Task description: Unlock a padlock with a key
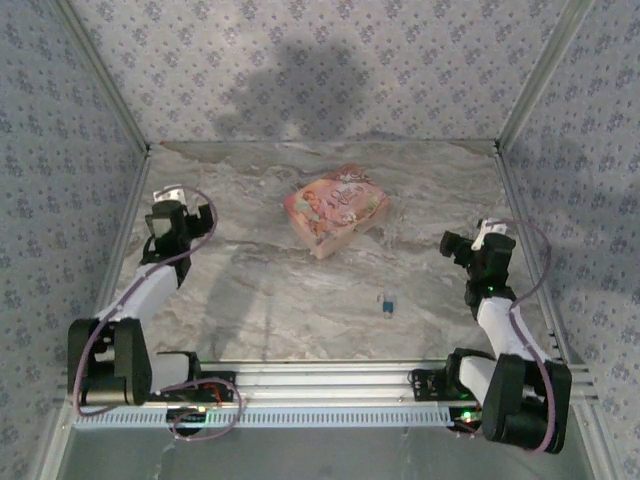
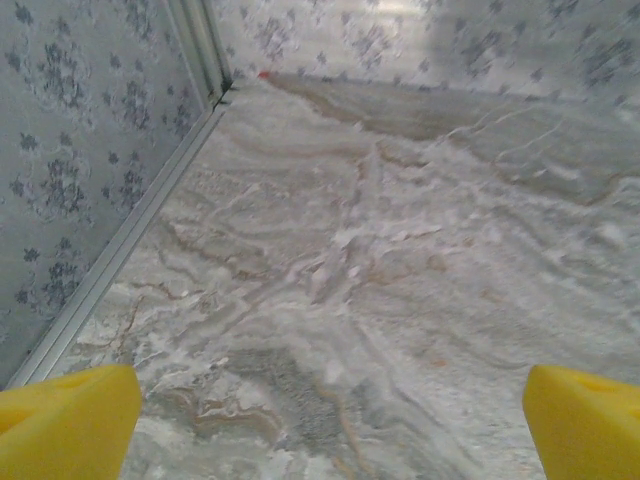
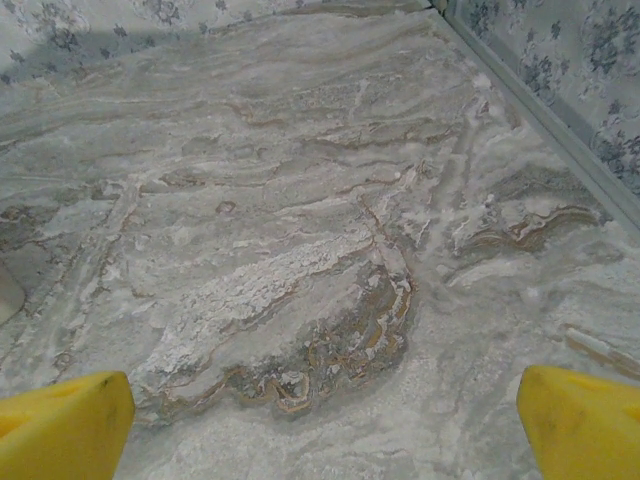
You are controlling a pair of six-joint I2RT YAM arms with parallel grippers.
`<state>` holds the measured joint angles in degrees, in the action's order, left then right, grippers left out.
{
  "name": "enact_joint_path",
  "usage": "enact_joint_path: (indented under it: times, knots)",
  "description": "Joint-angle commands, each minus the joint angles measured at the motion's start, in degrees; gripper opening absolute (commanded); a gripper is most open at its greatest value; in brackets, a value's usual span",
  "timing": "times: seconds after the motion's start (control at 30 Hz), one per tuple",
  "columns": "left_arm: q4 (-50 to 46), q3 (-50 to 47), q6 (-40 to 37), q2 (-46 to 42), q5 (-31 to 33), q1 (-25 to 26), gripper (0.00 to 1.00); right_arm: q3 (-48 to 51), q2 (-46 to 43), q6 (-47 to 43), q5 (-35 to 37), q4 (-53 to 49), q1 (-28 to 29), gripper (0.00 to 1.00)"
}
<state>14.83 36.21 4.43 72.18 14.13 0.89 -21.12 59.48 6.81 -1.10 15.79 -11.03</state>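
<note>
You'll find the left gripper and right gripper spread wide and empty, the padlock a tiny blur, the pink box print unreadable.

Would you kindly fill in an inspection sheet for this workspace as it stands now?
Surface: marbled grey table, nothing spilled.
Job's things: small blue padlock lying near the front, right of centre, apart from both grippers; key too small to tell.
Clutter: pink picture box behind the padlock, apart from it.
Grippers: left gripper open, holding nothing; right gripper open, holding nothing.
Cables: left arm's cable and right arm's cable loop beside their wrists, off the table's things.
Surroundings: flower-patterned walls on three sides; metal rail at the near edge.
</note>
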Motion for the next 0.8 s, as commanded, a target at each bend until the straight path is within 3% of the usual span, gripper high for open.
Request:
enact_joint_path:
  times: [0.0, 0.2, 0.53, 0.7, 0.77]
  knots:
    - [5.59, -0.95, -2.27, 3.12, -1.84, -0.89, 0.98, 0.80, 3.62, -0.30, -2.02, 9.08, -0.37, 1.00]
    - [9.76, -5.44, -1.88, 5.46, -2.77, -0.87, 0.98, 4.29, 9.63, -1.49, -4.38, 19.76, -0.16, 1.00]
    - [32.67, -13.31, -4.42, 15.43, -11.99, -1.05, 0.98, 5.74, 23.57, -3.73, -10.68, 40.53, 1.67, 1.00]
    - [33.70, -13.90, -5.74, 15.25, -15.18, -1.15, 0.98, 4.07, 28.26, -9.23, -9.00, 41.48, 6.79, 1.00]
    - [32.80, -13.32, -5.17, 15.32, -15.36, -1.52, 0.98, -0.87, 27.71, -9.30, -6.79, 31.14, 7.06, 1.00]
